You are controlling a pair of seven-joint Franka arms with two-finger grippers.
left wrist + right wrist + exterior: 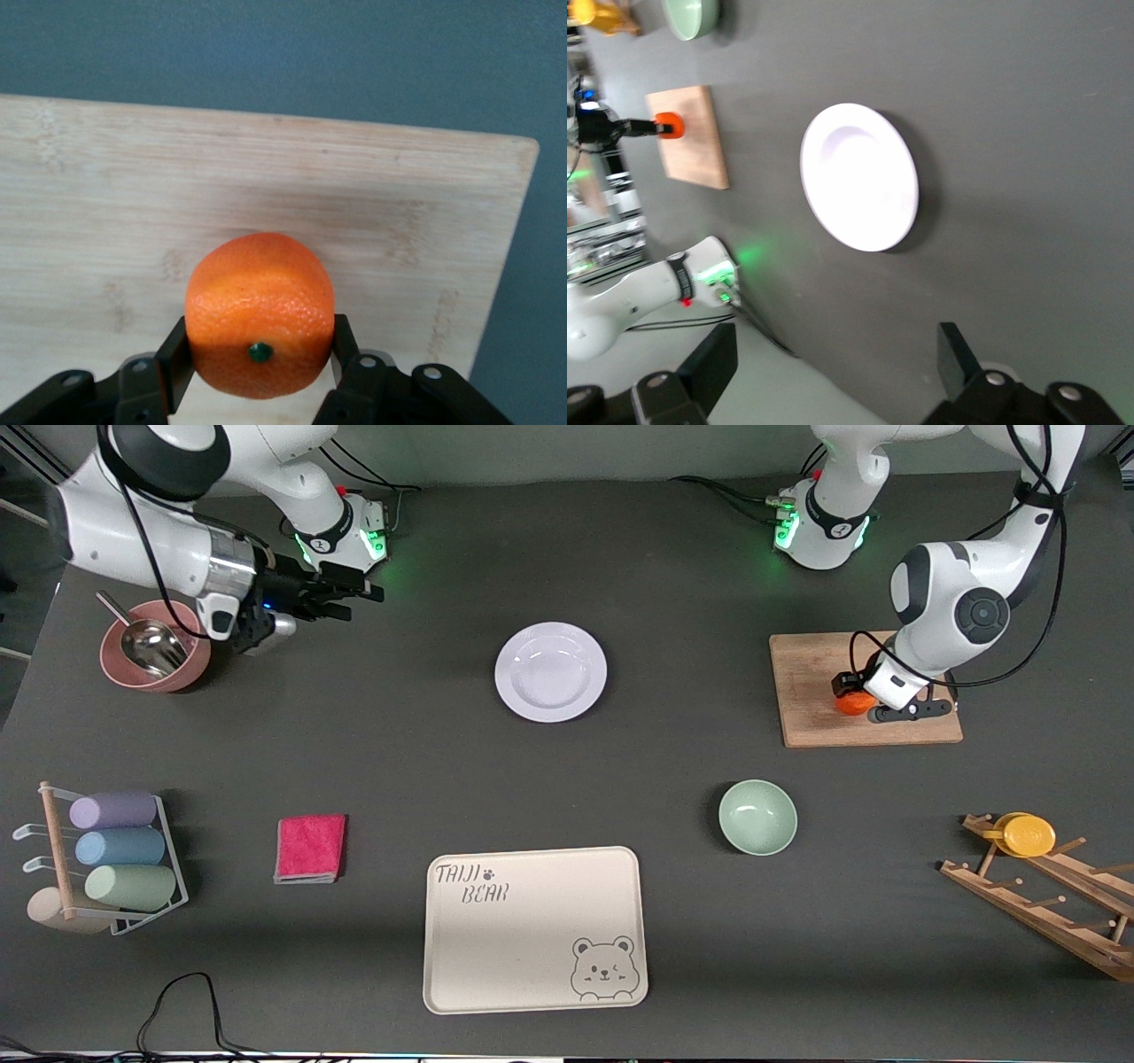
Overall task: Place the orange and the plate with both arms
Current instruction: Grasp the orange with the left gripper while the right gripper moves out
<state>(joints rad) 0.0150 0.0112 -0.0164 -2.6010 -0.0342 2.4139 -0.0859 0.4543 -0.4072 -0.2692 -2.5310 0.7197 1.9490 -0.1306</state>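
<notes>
The orange (852,703) is held just over a wooden cutting board (815,664) toward the left arm's end of the table. My left gripper (858,695) is shut on the orange (260,310), one black finger (174,363) on each side, low over the board (266,168). The white plate (550,671) sits bare at the middle of the table; it also shows in the right wrist view (859,177). My right gripper (354,595) is open and empty, up in the air beside a pink bowl, well apart from the plate. Its fingers (713,363) stand wide apart.
A pale green bowl (757,817) and a cream bear tray (534,928) lie nearer the front camera than the plate. A pink bowl with a metal scoop (155,646), a pink cloth (310,848), a cup rack (115,850) and a wooden rack with a yellow cup (1028,834) stand around.
</notes>
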